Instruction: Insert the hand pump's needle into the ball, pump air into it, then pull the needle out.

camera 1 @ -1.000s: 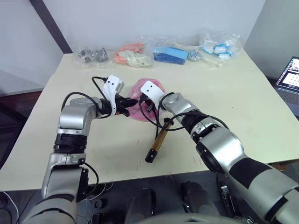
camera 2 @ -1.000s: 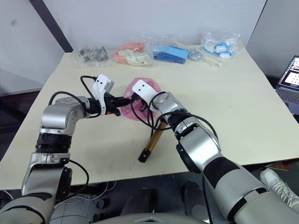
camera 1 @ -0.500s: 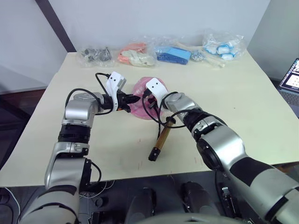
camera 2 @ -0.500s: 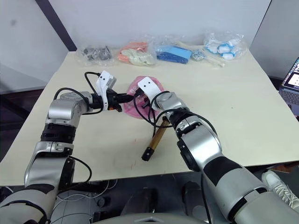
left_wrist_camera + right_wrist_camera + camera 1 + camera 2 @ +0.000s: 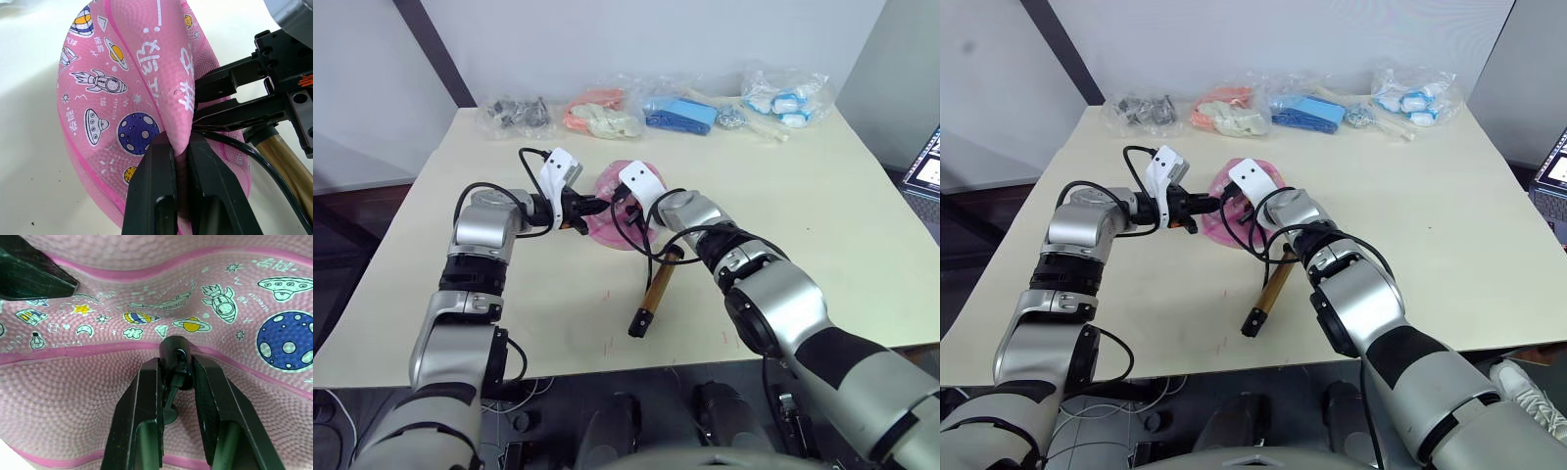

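Observation:
The ball point(image 5: 607, 227) is a limp pink rubber ball with cartoon prints, lying at the middle of the table. My left gripper point(image 5: 180, 144) is shut on a raised fold of the ball point(image 5: 122, 88). From the other side my right gripper point(image 5: 176, 367) is shut on the needle's small black fitting point(image 5: 174, 355), which presses against the ball's skin point(image 5: 234, 396). The thin pin itself is hidden. The hand pump point(image 5: 654, 287) lies flat on the table nearer to me, a gold tube with black ends. Its black hose point(image 5: 628, 240) loops up to my right gripper point(image 5: 1240, 210).
Along the table's point(image 5: 822, 206) far edge lie clear bags: dark metal parts point(image 5: 514, 113), orange-pink items point(image 5: 597, 113), blue items point(image 5: 680, 116) and white-blue items point(image 5: 783, 98). A laptop point(image 5: 928, 168) stands off the right side.
The view has shifted a little. Both grippers keep their holds at the ball, and the pump lies where it was.

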Available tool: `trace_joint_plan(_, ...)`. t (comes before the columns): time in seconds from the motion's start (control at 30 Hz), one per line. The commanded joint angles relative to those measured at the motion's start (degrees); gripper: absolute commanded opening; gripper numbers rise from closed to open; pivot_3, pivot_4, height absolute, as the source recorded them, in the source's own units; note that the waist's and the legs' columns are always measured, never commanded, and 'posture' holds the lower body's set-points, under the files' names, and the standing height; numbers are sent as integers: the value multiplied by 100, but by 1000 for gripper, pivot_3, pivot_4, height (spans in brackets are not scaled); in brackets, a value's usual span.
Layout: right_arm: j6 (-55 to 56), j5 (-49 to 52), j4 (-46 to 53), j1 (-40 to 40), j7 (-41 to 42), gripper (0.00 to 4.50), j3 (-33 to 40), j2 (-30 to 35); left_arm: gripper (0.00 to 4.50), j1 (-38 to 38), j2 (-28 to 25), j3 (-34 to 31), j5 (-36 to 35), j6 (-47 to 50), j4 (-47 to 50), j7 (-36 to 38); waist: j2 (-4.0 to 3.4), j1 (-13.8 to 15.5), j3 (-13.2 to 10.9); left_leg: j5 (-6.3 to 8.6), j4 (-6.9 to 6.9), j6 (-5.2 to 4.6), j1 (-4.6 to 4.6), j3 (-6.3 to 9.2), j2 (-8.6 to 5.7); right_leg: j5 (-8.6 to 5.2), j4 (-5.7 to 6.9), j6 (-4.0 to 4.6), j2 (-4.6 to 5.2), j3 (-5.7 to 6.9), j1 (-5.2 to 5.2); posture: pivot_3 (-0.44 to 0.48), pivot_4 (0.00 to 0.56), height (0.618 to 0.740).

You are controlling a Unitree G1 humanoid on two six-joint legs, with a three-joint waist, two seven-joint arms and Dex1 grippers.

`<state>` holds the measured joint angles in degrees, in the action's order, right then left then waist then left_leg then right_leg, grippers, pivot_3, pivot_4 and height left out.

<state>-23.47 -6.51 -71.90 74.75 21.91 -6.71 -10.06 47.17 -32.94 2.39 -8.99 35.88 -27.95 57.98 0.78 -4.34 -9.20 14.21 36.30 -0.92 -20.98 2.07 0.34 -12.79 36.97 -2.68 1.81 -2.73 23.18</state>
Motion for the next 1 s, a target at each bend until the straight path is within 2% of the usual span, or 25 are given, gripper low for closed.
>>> trace_joint_plan(0.03,-18,50,-51,52,83,1773,12,-464,0,27,152,187,-9,-49,82,45,-2,38,-10,0,0,0,-4,0,0,0,0,0,0,1,2,0,150,740)
trace_joint_plan(0.17,-46,66,2,93,120,3584,20,-384,0,55,179,168,40,-95,16,-22,0,32,-9,-11,2,18,-44,4,0,6,-1,8,3,9,30,0,150,740)
trace_joint_plan(0.43,-646,268,1009,2,482,3584,63,-83,0,163,220,172,158,-336,-228,-71,-3,50,-16,-36,3,56,-84,47,-2,5,1,5,-1,43,56,0,150,740)
trace_joint_plan(0.7,-2211,453,3678,-883,840,3584,-224,248,0,331,261,190,237,-610,-583,8,-16,209,-27,-38,8,61,-152,101,-21,17,-10,28,14,94,87,0,150,740)
trace_joint_plan(0.8,-2640,529,4395,-1112,836,3584,-316,355,0,386,288,196,259,-702,-704,30,-17,250,-28,-40,16,65,-188,131,-26,18,-15,29,20,125,101,0,150,740)
trace_joint_plan(1.0,-3336,641,5565,-1556,825,3584,-523,692,0,412,316,176,250,-775,-765,52,-17,270,-28,-49,17,78,-193,145,-57,17,-15,29,29,145,97,0,150,740)
